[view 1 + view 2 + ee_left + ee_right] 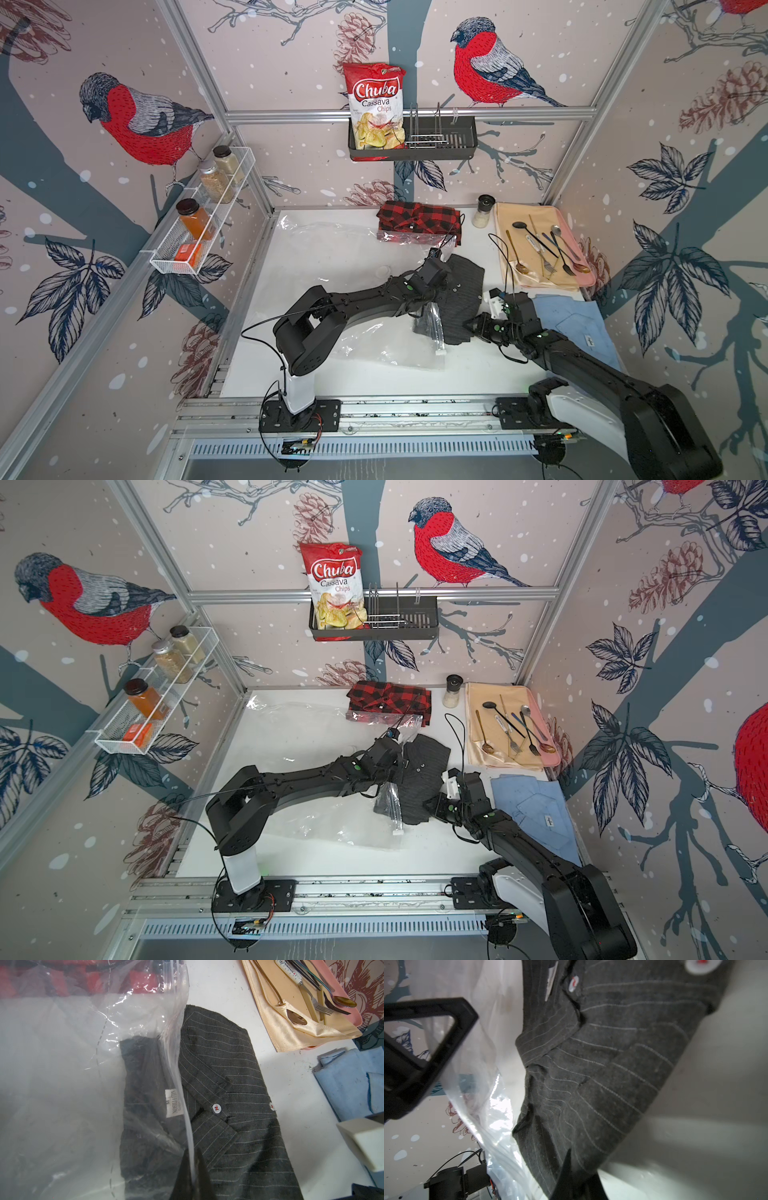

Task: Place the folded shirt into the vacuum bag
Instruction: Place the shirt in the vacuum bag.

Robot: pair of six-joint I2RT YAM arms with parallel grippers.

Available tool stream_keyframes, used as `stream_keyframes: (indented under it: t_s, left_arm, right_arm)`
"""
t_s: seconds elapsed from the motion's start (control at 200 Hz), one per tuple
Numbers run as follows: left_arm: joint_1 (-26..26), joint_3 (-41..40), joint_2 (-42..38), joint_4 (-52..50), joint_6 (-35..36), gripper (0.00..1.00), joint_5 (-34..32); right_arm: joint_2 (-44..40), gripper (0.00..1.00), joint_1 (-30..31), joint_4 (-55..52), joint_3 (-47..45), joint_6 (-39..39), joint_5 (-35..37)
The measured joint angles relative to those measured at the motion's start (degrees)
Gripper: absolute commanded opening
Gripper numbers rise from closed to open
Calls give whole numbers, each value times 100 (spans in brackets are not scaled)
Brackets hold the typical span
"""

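The chips packet (pixel 376 104) beyond the bag (pixel 62 1084) reads "Chuba Cassava Chips". The grey pinstriped shirt (pixel 228 1084), label "M", lies partly inside the bag. The left gripper (pixel 195 1172) pinches the bag's zip edge; the right gripper (pixel 575 1180) clamps the shirt.

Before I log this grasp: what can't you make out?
- left gripper tips: under its arm in both top views; cropped at the left wrist view's edge.
- right gripper tips: blurred, edge-cropped against the grey shirt in the right wrist view.
- vacuum bag outline: clear plastic on white table, in both top views.
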Motion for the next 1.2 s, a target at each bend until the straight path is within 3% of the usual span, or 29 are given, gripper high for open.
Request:
stream_keyframes:
  t_s: [0.24,0.48,0.525,0.585,0.63,0.841,1.011,1.201]
  left_arm:
    - [-13,0,11,0,-76,0,0]
    - [-15,7,11,0,-103,0,4]
    - [-15,9,11,0,-105,0,2]
    - [-15,9,11,0,-105,0,0]
    - [-15,11,11,0,-105,0,-7]
    - [-17,11,-55,-15,-76,0,-81]
    - [-20,15,-149,-63,59,0,-146]
    - [-20,286,-57,-293,199,0,-140]
  right_arm:
    - [330,9,197,321,275,157,-151]
    - [1152,11,986,925,299,361,-44]
    - [1224,16,1045,992,273,444,-13]
    - [1248,33,1058,999,260,448,28]
    - [1191,40,1060,957,260,444,160]
    - [363,80,682,450,365,291,568]
    - [-192,91,13,2,363,109,752]
    - [-195,92,-922,-61,387,-168,870]
